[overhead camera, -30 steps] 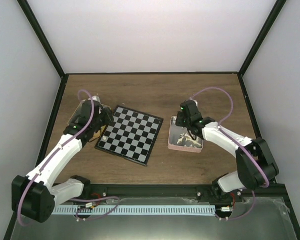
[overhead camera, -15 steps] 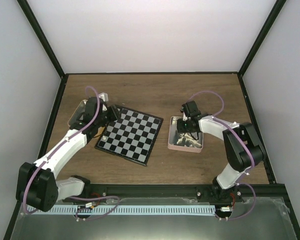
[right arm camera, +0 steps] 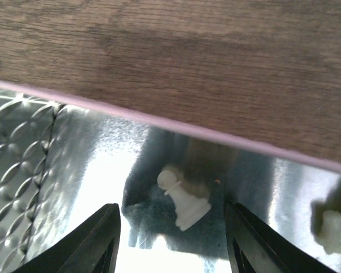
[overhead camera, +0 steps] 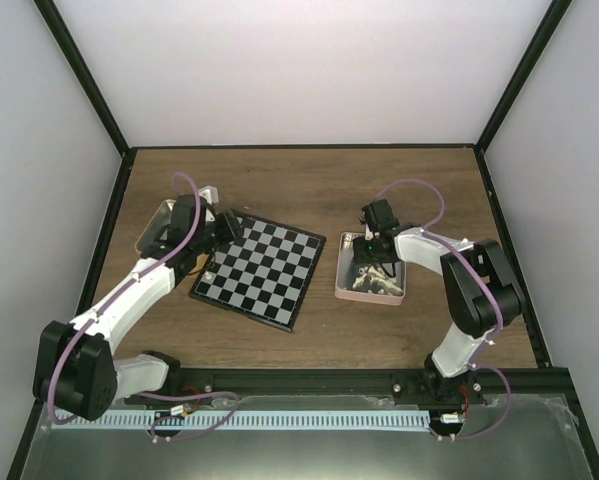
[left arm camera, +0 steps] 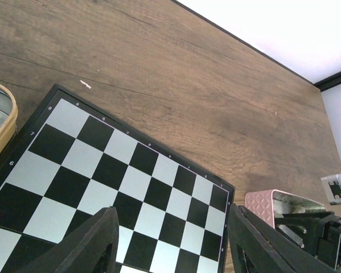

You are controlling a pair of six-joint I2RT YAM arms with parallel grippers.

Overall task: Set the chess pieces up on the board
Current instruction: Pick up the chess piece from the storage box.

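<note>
Top external view: nearest, the two arm bases sit at the front edge; the right arm's elbow is further left than a second ago. Further in, the board (overhead camera: 259, 268) lies askew on the wooden surface (overhead camera: 309, 190); to its right a pink-rimmed tin (overhead camera: 341, 285) holds a heap of cream-white chess pieces (overhead camera: 377, 286). The left claw (overhead camera: 222, 226) has swung from above the tan-rimmed tin (overhead camera: 157, 222) to the board's far-left corner. The left wrist view shows its fingers wide apart over the chequers, gripping nothing. The right claw (overhead camera: 372, 250) is still at the pink tin's far-left corner. The right wrist view shows its fingers wide apart above the metal floor, with one cream-white pawn (right arm camera: 184, 202) lying on its side there, ungripped.
</note>
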